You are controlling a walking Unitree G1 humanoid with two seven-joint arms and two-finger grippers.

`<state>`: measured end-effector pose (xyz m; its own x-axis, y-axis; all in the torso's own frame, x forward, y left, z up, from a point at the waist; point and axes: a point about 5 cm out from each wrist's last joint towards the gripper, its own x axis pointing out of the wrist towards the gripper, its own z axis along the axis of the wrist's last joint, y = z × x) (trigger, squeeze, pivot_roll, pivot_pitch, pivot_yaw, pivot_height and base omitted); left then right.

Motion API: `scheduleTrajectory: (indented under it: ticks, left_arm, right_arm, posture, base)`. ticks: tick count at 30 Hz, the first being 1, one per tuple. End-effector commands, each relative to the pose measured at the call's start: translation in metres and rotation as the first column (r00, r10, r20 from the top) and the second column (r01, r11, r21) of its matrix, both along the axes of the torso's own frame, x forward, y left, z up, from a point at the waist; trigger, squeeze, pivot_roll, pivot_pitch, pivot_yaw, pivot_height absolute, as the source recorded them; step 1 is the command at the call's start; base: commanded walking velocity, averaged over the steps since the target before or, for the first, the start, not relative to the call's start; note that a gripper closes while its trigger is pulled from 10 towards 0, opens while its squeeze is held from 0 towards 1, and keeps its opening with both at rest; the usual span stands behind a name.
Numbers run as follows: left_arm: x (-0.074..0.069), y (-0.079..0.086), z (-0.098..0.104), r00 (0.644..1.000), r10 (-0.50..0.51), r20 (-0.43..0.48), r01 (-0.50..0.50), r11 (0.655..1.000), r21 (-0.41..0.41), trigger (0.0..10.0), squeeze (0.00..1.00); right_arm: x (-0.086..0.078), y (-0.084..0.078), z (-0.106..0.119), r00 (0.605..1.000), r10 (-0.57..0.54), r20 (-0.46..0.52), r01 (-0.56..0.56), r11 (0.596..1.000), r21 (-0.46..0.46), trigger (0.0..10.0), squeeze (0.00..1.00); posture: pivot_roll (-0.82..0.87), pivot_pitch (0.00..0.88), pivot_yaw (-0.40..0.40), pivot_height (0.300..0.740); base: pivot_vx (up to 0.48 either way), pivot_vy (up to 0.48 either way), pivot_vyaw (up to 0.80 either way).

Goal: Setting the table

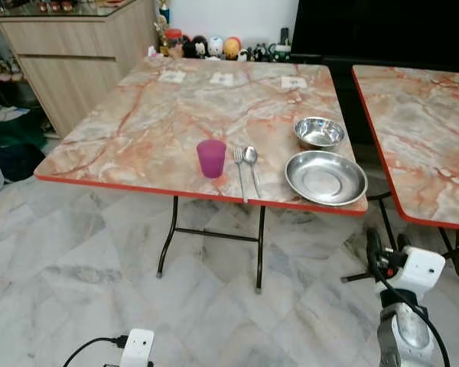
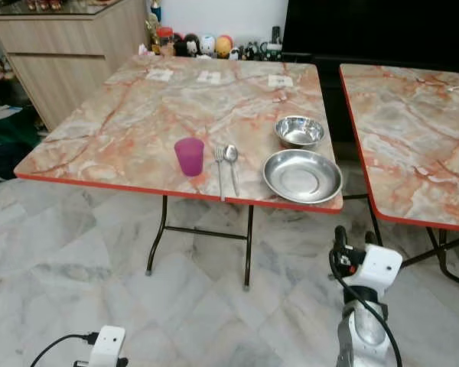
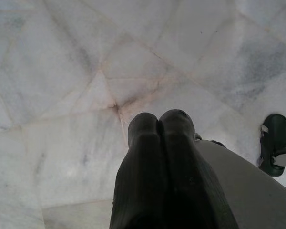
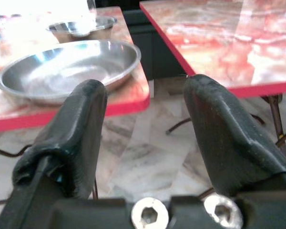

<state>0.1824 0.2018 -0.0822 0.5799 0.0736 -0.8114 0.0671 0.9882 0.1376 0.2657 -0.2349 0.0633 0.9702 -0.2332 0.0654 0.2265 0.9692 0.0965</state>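
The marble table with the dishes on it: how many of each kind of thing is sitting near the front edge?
Purple plastic cup: 1
Silver metal fork: 1
Silver metal spoon: 1
Shallow round steel plate: 1
Small round steel bowl: 1
Total: 5

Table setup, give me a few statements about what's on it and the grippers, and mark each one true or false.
1. The purple cup stands upright to the left of the fork. True.
2. The spoon lies inside the steel plate. False: it lies on the table, beside the fork.
3. The steel bowl sits behind the plate. True.
4. The right gripper holds the plate. False: it is open, short of the table.
5. The left gripper is shut over the floor. True.
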Motion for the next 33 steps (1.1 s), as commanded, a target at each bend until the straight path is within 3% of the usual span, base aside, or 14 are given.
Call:
scheduleTrajectory:
  ticks: [1, 6, 18, 28, 33]
  left_arm:
    - [-0.008, 0.003, -0.003, 1.0, -0.004, -0.02, 0.004, 1.0, 0.005, 10.0, 0.0]
    - [-0.012, 0.013, -0.003, 1.0, -0.001, -0.022, 0.001, 1.0, 0.012, 10.0, 0.0]
    - [-0.025, 0.033, -0.003, 0.999, 0.016, -0.045, -0.015, 1.0, 0.027, 10.0, 0.0]
    - [-0.024, 0.031, -0.004, 0.999, 0.013, -0.042, -0.012, 1.0, 0.027, 10.0, 0.0]
    - [-0.025, 0.03, -0.004, 0.999, 0.013, -0.046, -0.012, 0.999, 0.029, 10.0, 0.0]
  right_arm:
    - [0.004, 0.003, 0.008, 1.0, -0.003, 0.02, 0.002, 1.0, 0.014, 10.0, 0.0]
    - [0.01, 0.011, 0.018, 1.0, -0.003, 0.028, 0.002, 0.999, 0.037, 10.0, 0.0]
    - [0.004, 0.007, 0.019, 0.998, -0.055, -0.006, 0.055, 0.997, 0.057, 10.0, 0.0]
    - [0.005, 0.008, 0.02, 0.996, -0.088, -0.013, 0.089, 0.993, 0.079, 10.0, 0.0]
    - [0.004, 0.006, 0.022, 0.995, -0.1, -0.013, 0.1, 0.992, 0.079, 10.0, 0.0]
  posture:
    - [0.06, 0.0, -0.014, 0.74]
    - [0.07, 0.0, -0.018, 0.74]
    - [0.07, 0.0, -0.019, 0.74]
    - [0.08, 0.0, -0.02, 0.74]
    - [0.07, 0.0, -0.017, 0.74]
  base:
    - [0.0, 0.0, 0.0]
    - [0.102, 0.0, 0.0]
    - [0.337, 0.0, 0.0]
    - [0.347, 0.0, 0.0]
    - [0.0, 0.0, 0.0]
